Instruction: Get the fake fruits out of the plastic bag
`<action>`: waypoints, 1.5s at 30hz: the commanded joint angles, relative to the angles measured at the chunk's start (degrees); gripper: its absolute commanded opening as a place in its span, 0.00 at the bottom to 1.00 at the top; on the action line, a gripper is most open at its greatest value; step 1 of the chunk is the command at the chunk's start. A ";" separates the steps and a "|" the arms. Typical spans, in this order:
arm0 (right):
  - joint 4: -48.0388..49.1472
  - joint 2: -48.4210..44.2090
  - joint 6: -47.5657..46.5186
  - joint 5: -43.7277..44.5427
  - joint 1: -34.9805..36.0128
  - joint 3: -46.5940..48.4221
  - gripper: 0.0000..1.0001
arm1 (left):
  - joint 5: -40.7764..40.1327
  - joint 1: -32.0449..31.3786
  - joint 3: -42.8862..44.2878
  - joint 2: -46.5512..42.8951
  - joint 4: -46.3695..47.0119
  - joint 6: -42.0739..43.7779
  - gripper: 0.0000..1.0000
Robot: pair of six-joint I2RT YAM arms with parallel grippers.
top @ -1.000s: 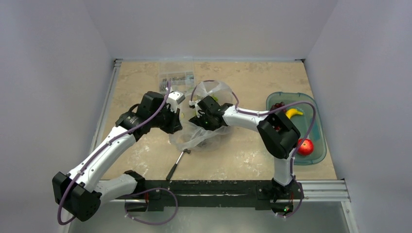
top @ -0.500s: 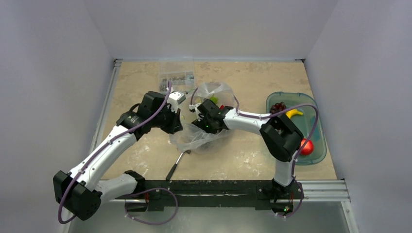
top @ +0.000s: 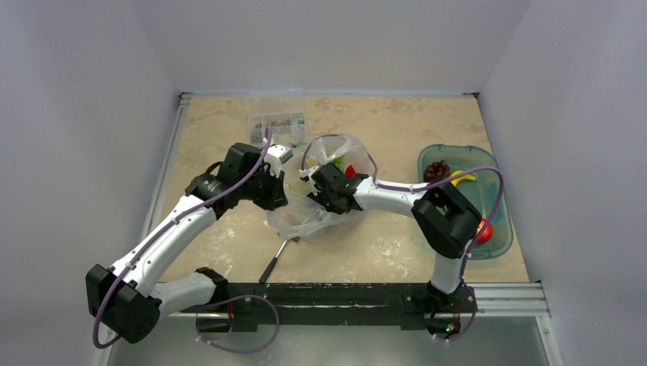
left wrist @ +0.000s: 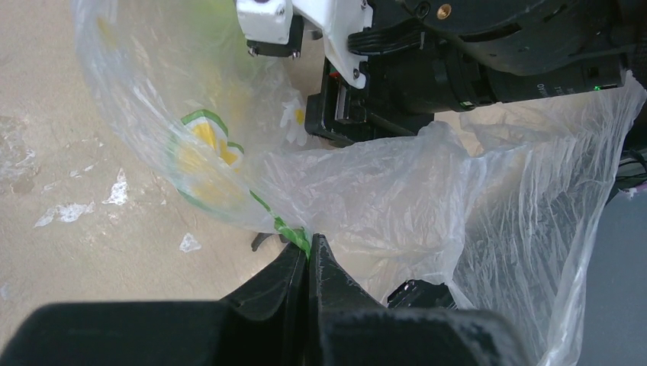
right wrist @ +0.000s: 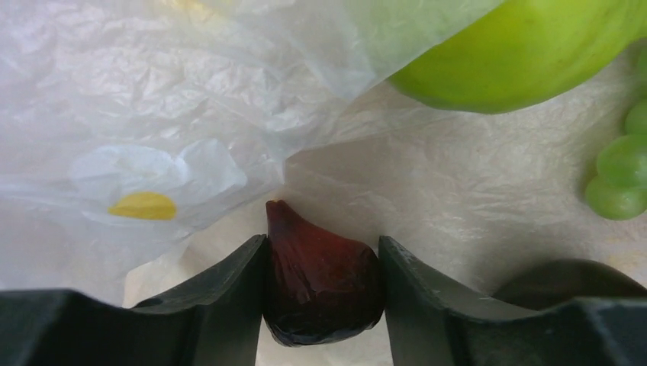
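The plastic bag (top: 304,219) lies crumpled mid-table, its mouth held up. My left gripper (left wrist: 308,248) is shut on the bag's green-printed edge (left wrist: 294,232), seen from above as the left gripper (top: 279,191) at the bag's left side. Inside the bag, my right gripper (right wrist: 322,244) is shut on a dark plum (right wrist: 320,286), with both fingers pressed to its sides. A green apple (right wrist: 519,53) and green grapes (right wrist: 619,177) lie deeper in the bag. From the top view the right gripper (top: 319,197) is sunk into the bag beside a green fruit (top: 336,161) and a red fruit (top: 350,171).
A teal tray (top: 496,248) at the right holds dark grapes (top: 436,168), a banana (top: 461,178) and a red fruit (top: 484,231). A hammer (top: 275,259) lies in front of the bag. A clear box of small parts (top: 276,120) stands at the back.
The right gripper moved slightly right and towards the front in the bag and its jaws closed on the dark plum. The left gripper kept its hold on the bag edge and stayed in place.
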 commanded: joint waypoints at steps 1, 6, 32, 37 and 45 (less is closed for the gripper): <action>4.02 -1.40 2.82 1.22 0.32 -0.65 0.41 | 1.24 -0.01 1.00 0.46 1.11 1.17 0.00; 7.12 -4.02 4.67 2.96 0.32 1.63 0.12 | 0.71 -0.01 0.85 0.51 1.10 1.17 0.00; 20.39 -31.47 5.08 1.17 0.13 -1.50 0.00 | -0.45 -0.01 1.52 2.08 0.14 0.91 0.00; 23.92 -36.41 6.29 -2.89 -0.10 -1.92 0.00 | -0.71 0.01 1.21 1.57 0.49 0.82 0.00; 25.31 -46.45 4.76 11.84 -0.21 -4.22 0.00 | 0.12 0.00 1.31 1.18 0.46 0.82 0.00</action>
